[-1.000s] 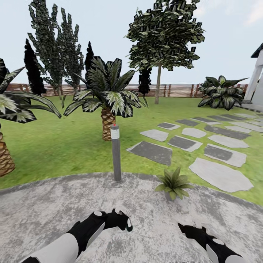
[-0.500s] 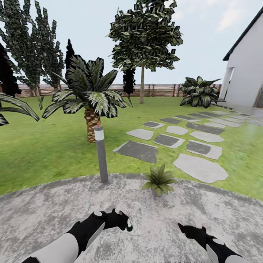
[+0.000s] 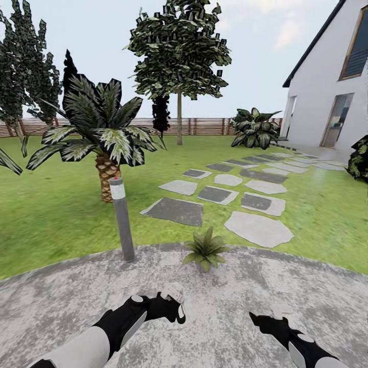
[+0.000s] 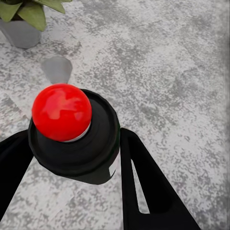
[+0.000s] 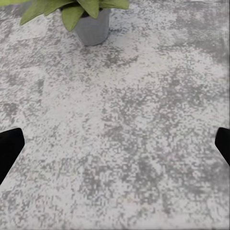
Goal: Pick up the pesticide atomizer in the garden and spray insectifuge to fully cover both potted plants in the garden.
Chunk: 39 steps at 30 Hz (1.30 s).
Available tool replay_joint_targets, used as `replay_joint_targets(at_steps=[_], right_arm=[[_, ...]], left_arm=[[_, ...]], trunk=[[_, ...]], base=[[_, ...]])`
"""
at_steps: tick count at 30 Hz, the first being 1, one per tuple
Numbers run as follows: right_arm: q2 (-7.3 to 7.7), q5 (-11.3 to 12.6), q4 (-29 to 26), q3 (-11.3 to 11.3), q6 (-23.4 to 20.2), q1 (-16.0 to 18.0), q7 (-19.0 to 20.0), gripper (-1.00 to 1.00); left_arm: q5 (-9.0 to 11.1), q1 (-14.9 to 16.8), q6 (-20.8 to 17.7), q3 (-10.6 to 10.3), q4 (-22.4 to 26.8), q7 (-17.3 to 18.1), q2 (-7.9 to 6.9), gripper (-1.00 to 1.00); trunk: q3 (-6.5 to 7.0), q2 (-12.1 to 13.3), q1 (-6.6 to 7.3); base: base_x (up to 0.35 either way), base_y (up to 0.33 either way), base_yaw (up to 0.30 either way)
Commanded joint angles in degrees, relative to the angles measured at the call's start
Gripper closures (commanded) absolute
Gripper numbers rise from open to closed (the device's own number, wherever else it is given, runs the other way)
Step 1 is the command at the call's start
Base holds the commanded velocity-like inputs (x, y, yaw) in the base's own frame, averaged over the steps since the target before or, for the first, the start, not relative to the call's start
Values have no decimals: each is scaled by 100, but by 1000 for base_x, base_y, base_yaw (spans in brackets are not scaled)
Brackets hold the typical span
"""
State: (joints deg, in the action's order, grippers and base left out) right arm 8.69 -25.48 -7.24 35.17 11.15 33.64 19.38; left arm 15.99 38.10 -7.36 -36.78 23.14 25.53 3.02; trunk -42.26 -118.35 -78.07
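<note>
Left wrist view has the left gripper [image 4: 72, 158] clamped on the pesticide atomizer [image 4: 72, 139], one dark finger on each side of the body, red dot facing the camera, so the bottle's long axis runs pretty much along the fingers. Right gripper [image 5: 115, 143] is spread wide with nothing in it, just patio [image 5: 124, 134] between the tips. Head view shows one potted plant [image 3: 205, 250] sitting at about 12 o'clock, slightly toward 1, from the left gripper [image 3: 174, 306], at the patio's far edge, with clear paving between. It's roughly between both arms, but the left one has the sprayer, so I'd guess that arm does the work. Plant's a low rosette of pointed green leaves in a small grey pot.
</note>
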Motion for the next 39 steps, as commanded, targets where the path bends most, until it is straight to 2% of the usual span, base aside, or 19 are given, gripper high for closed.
replay_joint_targets(at_steps=[1,24,27,31,32,33,34,35,37,38,39], right_arm=[[1,-49,3,50,19,5,22,-100],[38,-42,8,51,27,5,40,-100],[29,-40,8,47,28,5,24,-100],[12,-59,-18,33,10,6,25,-100],[24,-60,-25,31,-1,8,32,-100],[126,-75,-240,25,-248,21,111,-100],[184,-82,-658,16,-529,29,332,-100],[211,-83,-1111,11,-759,32,617,-100],[245,-87,-2612,3,-1543,34,1966,-100],[252,-87,-2991,1,-1826,34,2394,-100],[258,-88,-3384,0,-2204,34,2892,-100]], left_arm=[[62,5,-46,-21,6,5,-3,100],[53,5,-58,-19,10,11,-21,100],[66,11,-69,5,40,57,-276,100],[61,27,-72,12,107,360,-652,100],[57,38,-70,9,112,503,-739,100],[35,69,-65,5,133,1252,-999,100],[6,89,-60,2,204,1691,-1139,100],[-43,109,-56,-1,303,1950,-1240,100],[-339,136,-54,-4,801,2377,-1466,100],[-480,139,-54,-4,949,2442,-1506,100],[-729,142,-54,-1,1099,2524,-1537,100]], trunk=[[-6,-3,1],[-6,-3,1],[-6,-3,1],[-6,-3,1],[-6,-3,1],[-6,-3,1],[-6,-3,1],[-6,-3,1],[-6,-3,1],[-6,-3,1],[-6,-3,1]], base=[[0,0,-52],[0,0,-3],[0,0,0],[0,0,0],[0,0,0],[0,0,0],[0,0,0],[0,0,0],[0,0,0],[0,0,0],[0,0,0]])
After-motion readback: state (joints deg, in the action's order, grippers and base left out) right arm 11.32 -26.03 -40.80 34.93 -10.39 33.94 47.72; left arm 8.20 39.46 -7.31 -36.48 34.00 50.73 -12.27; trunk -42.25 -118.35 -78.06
